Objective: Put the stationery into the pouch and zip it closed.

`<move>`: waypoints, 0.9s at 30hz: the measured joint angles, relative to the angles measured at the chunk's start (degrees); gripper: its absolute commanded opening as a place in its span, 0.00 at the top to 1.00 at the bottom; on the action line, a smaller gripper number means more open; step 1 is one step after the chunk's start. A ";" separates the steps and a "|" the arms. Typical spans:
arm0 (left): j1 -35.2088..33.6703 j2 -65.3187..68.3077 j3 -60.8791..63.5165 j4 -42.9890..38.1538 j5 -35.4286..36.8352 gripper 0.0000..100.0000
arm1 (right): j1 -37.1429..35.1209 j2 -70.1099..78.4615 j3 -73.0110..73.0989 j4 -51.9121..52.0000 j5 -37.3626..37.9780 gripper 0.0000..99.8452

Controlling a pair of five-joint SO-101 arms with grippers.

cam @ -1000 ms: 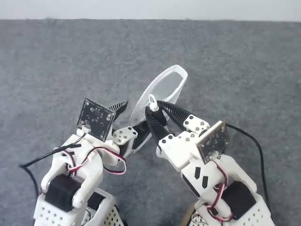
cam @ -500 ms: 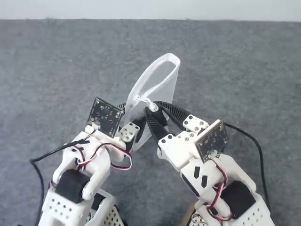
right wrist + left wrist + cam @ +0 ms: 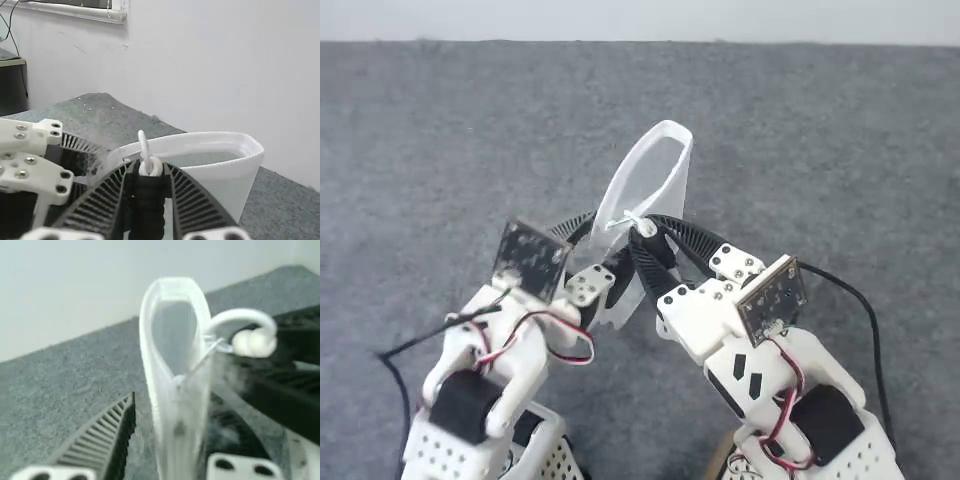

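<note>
Your right claw (image 3: 149, 171) is clamped on the small white zip-pull ring (image 3: 144, 150). The translucent white mesh pouch (image 3: 655, 170) stands between the left claw's (image 3: 597, 250) parted jaws. Close left first, then draw right steadily.

high: we look down from above and behind the arms (image 3: 760, 370), across the table (image 3: 840, 150) toward the wall (image 3: 620, 18).
left wrist: we're right up on the pouch (image 3: 172, 390).
right wrist: close, wall-facing.
shared: pouch, all three.

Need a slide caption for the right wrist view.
Right end effector shut on the zipper pull of the white mesh pouch, mouth open.
</note>
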 measured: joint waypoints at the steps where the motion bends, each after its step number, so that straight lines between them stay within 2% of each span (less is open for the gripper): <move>1: 0.00 -1.41 0.00 0.00 0.00 0.78 | 0.00 0.00 0.00 0.00 0.00 0.99; 9: 0.00 -10.73 7.21 -3.43 0.00 0.82 | 0.00 0.00 0.00 0.00 0.00 0.99; 19: 0.00 -11.25 7.30 -3.69 -0.09 0.82 | 0.00 0.00 0.00 0.00 0.00 0.99; 27: 0.09 -11.43 8.09 -4.84 -0.09 0.88 | 0.00 0.00 0.00 0.00 0.00 0.99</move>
